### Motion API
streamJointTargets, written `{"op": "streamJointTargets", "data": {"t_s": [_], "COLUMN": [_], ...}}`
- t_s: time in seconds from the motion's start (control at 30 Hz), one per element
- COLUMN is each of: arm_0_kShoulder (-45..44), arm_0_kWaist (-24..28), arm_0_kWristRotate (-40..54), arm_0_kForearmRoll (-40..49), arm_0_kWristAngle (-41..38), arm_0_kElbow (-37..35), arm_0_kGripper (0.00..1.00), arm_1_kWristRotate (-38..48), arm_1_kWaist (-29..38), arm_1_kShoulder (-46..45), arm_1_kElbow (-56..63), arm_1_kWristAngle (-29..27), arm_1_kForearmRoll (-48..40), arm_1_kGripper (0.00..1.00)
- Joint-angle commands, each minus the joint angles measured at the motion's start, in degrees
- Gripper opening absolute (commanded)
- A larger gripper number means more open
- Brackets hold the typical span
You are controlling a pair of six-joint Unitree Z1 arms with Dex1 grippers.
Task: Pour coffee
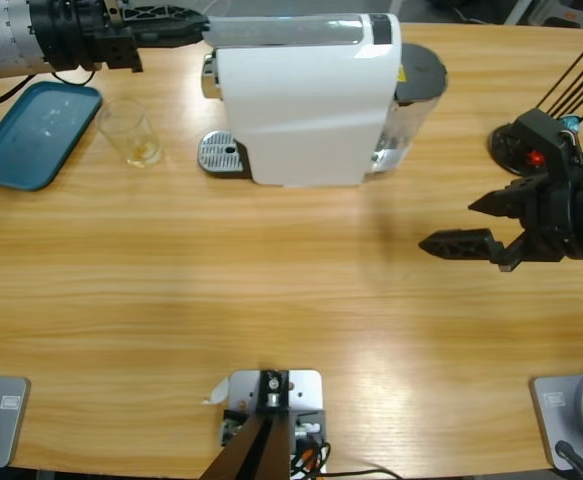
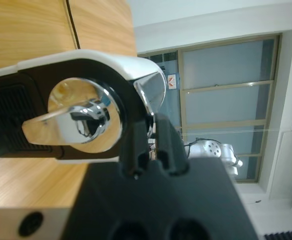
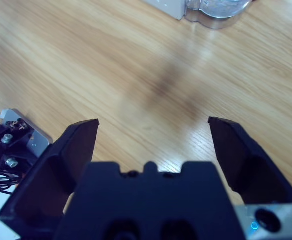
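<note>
Amber coffee (image 1: 143, 152) already lies shallow in the small clear glass tumbler (image 1: 129, 131) beside the white coffee machine (image 1: 306, 98), whose chrome lever (image 2: 80, 118) the left gripper (image 2: 151, 145) pinches, while the right gripper (image 3: 153, 131) hangs spread, so little seems left.

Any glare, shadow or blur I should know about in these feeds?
High view: soft ceiling glare on the table. Right wrist view: a dark smudge of shadow on the wood ahead of the open right claw, whose body is blurred. Left wrist view: the chrome lever on the coffee machine mirrors the room.
</note>
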Motion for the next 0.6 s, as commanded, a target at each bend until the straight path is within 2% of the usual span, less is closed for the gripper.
{"op": "streamJointTargets", "data": {"t_s": [0.03,0.6], "arm_0_kShoulder": [1.83,0.85], "arm_0_kWaist": [-0.62,-0.70], "arm_0_kWristRotate": [-2.27,-6.96], "arm_0_kForearmRoll": [-3.65,-6.92], "arm_0_kWristAngle": [-1.25,-1.51], "arm_0_kElbow": [0.82,-1.10], "arm_0_kGripper": [0.000,0.000], "arm_1_kWristRotate": [-0.04,-0.04], "arm_1_kWaist": [-0.46,-0.46], "arm_1_kShoulder": [1.23,0.94], "arm_1_kElbow": [0.16,0.16], "arm_1_kWristAngle": [0.34,0.43], "arm_1_kForearmRoll": [0.39,0.39], "arm_1_kGripper": [0.964,0.964]}}
